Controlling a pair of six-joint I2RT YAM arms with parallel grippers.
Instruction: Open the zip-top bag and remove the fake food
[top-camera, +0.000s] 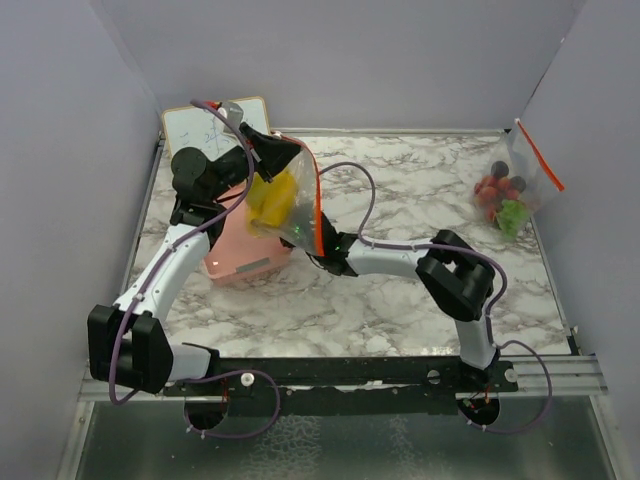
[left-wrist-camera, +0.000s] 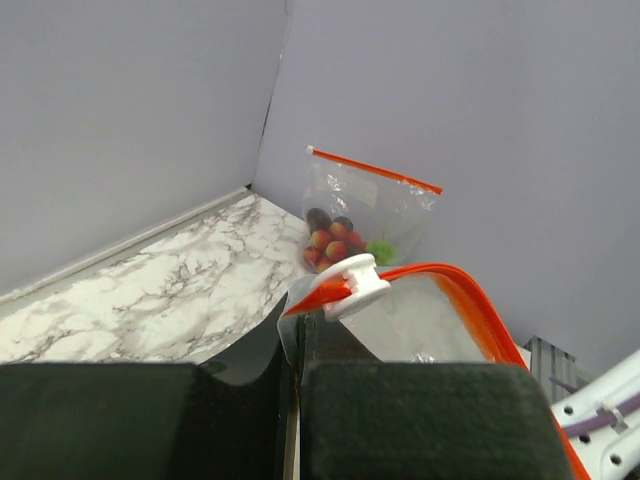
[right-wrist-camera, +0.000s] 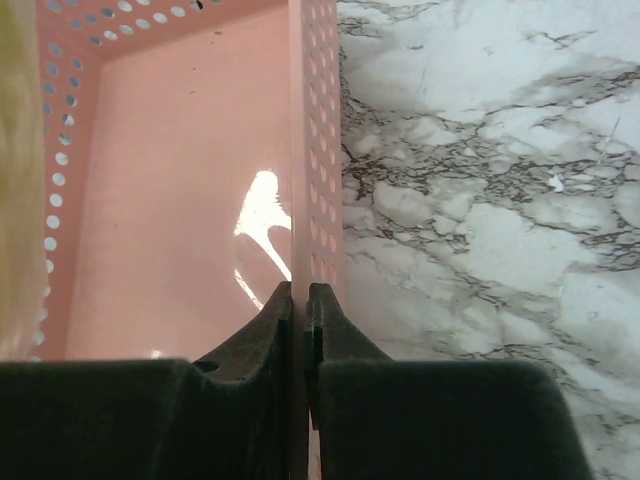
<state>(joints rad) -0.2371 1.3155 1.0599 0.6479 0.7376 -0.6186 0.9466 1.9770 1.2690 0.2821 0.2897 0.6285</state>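
My left gripper (top-camera: 262, 140) (left-wrist-camera: 297, 330) is shut on the top corner of a clear zip-top bag (top-camera: 298, 180) beside its white slider (left-wrist-camera: 355, 283). It holds the bag up over the pink basket (top-camera: 240, 258). Yellow fake food (top-camera: 272, 200) hangs inside the bag. The orange zip (top-camera: 314, 205) runs down toward my right gripper (top-camera: 312, 252) (right-wrist-camera: 299, 295). In the right wrist view its jaws are shut on the basket's perforated wall (right-wrist-camera: 318, 150). A second zip-top bag (top-camera: 515, 185) (left-wrist-camera: 360, 215) with red, green and dark purple pieces leans at the back right wall.
A small whiteboard (top-camera: 210, 125) leans at the back left, behind the left arm. Grey walls close the marble table (top-camera: 400, 300) on three sides. The basket's inside (right-wrist-camera: 170, 200) shows no objects in the right wrist view.
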